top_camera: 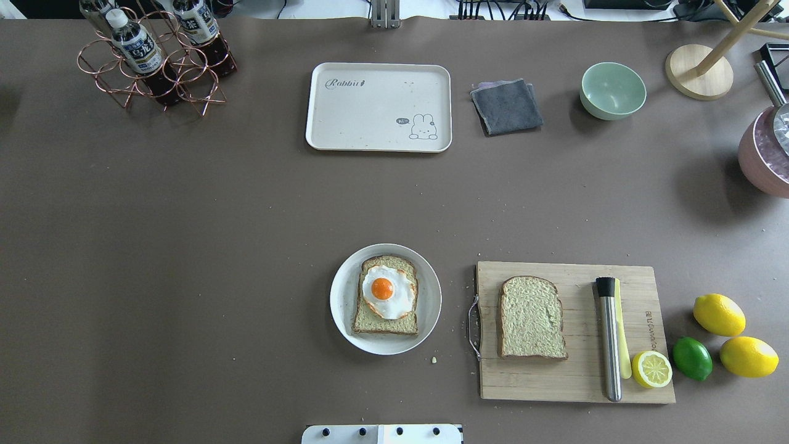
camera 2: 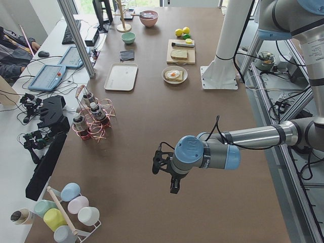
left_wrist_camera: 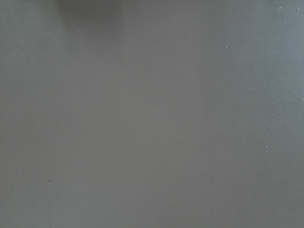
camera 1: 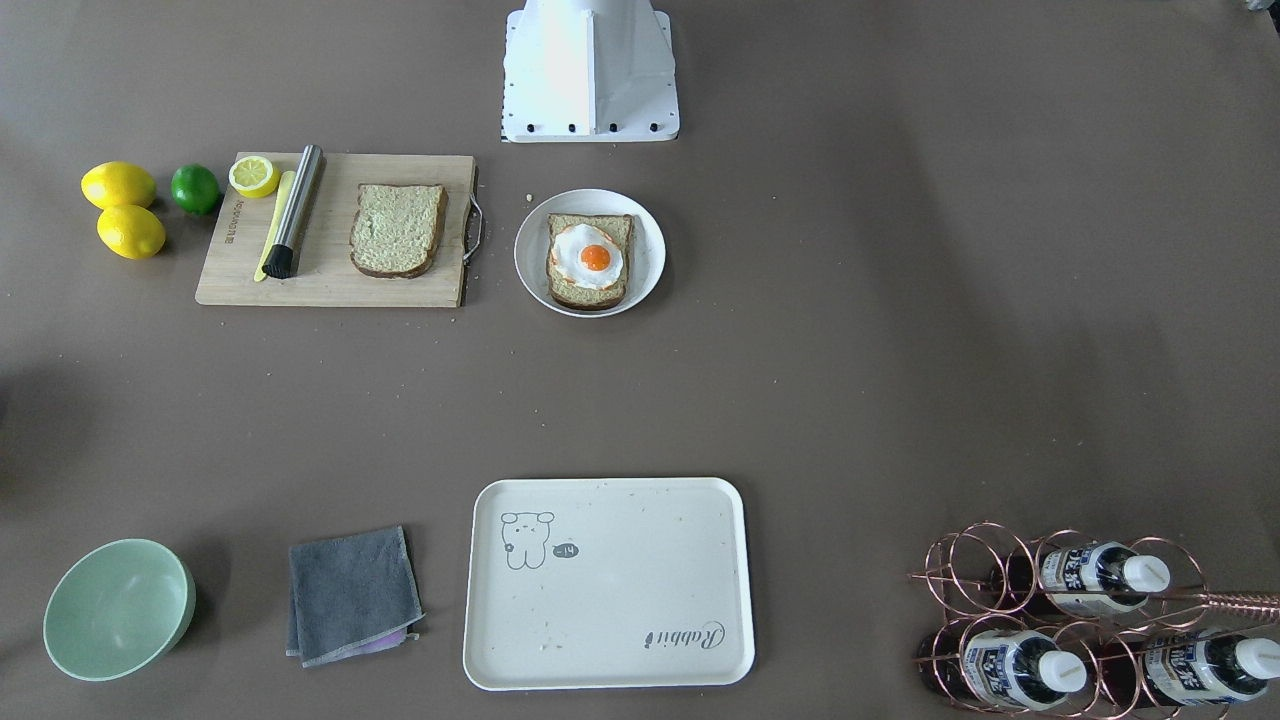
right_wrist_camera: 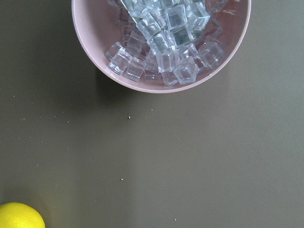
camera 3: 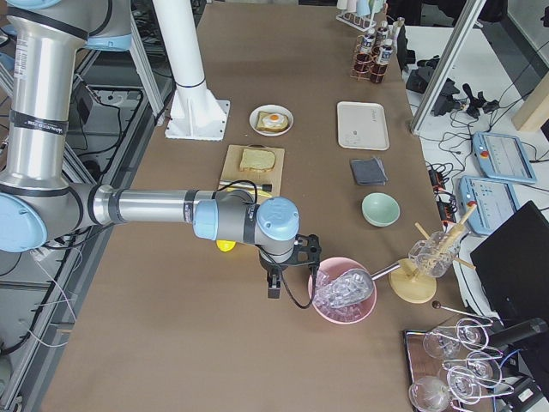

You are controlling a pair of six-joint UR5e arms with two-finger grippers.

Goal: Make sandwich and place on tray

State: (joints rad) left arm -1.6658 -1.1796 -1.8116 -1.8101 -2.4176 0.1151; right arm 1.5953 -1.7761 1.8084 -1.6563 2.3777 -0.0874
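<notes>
One bread slice [top_camera: 376,322] lies on a round white plate [top_camera: 342,290] with a fried egg [top_camera: 387,291] on top, uncovered. A second slice [top_camera: 531,317] lies flat on the wooden cutting board [top_camera: 579,376] to its right. The cream tray [top_camera: 376,111] sits bare at the far side of the table; it also shows in the front-facing view [camera 1: 620,600]. My left gripper [camera 2: 172,187] hangs over bare table far from the food. My right gripper [camera 3: 273,287] hangs beside a pink bowl. Both are open.
On the board lie a steel muddler [top_camera: 609,339] and a lemon half [top_camera: 652,369]; two lemons [top_camera: 719,314] and a lime [top_camera: 691,357] sit beside it. A grey cloth [top_camera: 506,106], green bowl [top_camera: 613,90], bottle rack [top_camera: 154,55] and pink ice bowl [right_wrist_camera: 161,47] stand around.
</notes>
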